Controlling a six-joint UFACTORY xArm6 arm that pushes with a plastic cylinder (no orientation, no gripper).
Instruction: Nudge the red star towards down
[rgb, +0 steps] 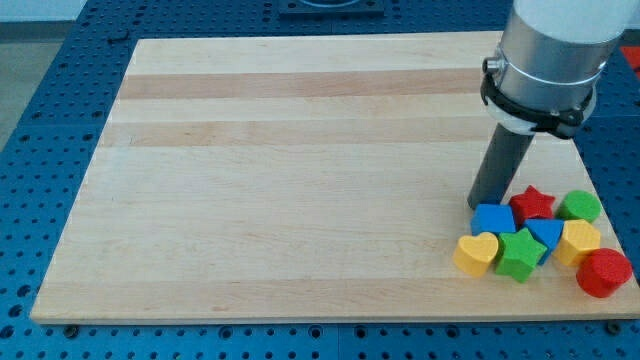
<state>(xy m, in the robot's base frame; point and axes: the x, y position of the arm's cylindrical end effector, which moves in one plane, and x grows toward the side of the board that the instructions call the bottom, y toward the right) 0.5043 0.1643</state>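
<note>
Red was seen twice in the cluster at the board's near right corner: the red star (533, 203) at the cluster's far side, and a red cylinder-like block (604, 272) at its near right end. No jaws were carried by the arm, so nothing was gripped; only a dark rod was fitted, and its tip (482, 207) was set on the board just left of the red star, beside the far edge of a blue block (492, 219). Contact with the star could not be confirmed. The nudge was judged not yet done, since the star was still packed against a blue triangular block (546, 233) on its near side. A push from the star's far side was judged to be what remained. A green round block (580, 206), a yellow block (579, 242), a green star (520, 253) and a yellow heart (477, 253) were also noted. All blocks appeared smooth and painted; the wooden board (300, 180) showed pale, banded grain.
</note>
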